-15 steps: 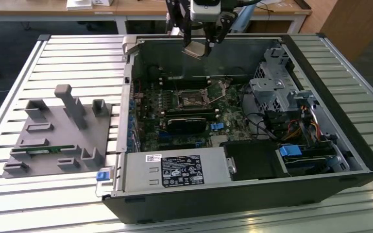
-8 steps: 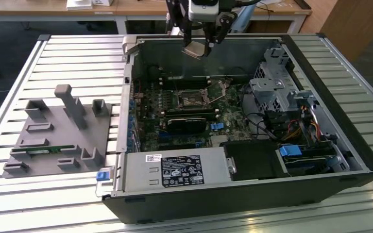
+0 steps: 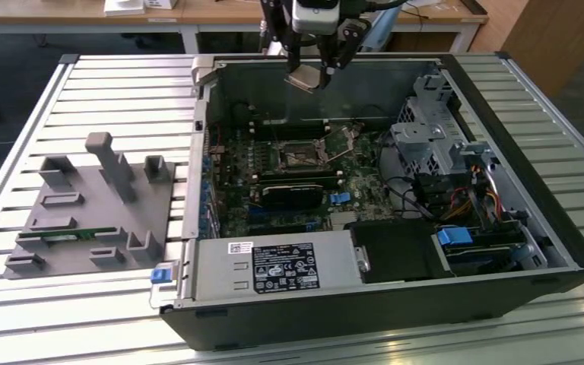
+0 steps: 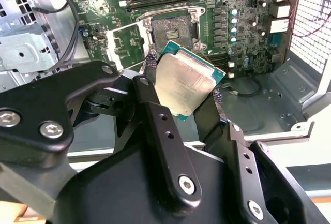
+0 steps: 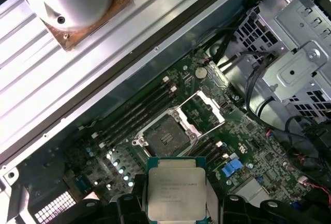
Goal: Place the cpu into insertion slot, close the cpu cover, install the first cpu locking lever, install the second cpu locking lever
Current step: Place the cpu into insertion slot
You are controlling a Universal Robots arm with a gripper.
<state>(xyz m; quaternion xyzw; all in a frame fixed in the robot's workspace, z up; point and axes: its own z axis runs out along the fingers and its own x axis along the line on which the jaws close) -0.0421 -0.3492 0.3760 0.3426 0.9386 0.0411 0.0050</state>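
The tool [image 3: 312, 76] is clenched on the cpu [image 3: 306, 80]. In the exterior view they sit in the upper middle of the frame, up in the air over the back of the open computer case [image 3: 535, 228]. The cpu is tilted and touches nothing but the tool.

In the second wrist view two black fingers [image 4: 150, 97] squeeze the cpu [image 4: 186, 81] from two opposite sides. Its shiny grey top faces the camera, and it has a thin green edge. In the first wrist view the cpu [image 5: 176, 193] looks square between the same fingers.

The insertion slot [image 3: 297, 157] is in the middle of the exterior view, down inside the case on the green board [image 3: 363, 182]. It is open, and its dark square middle shows in both wrist views. The cpu is high above it, well apart.

The cpu cover [image 5: 203, 111] stands lifted up at one side of the slot. It is a thin silver frame with a big square hole.

Just below the slot in the exterior view lies a black card [image 3: 292, 194]. The case rests on a tabletop [image 3: 119, 91] made of long metal strips. At the exterior view's left a grey rack [image 3: 89, 205] sits on it.
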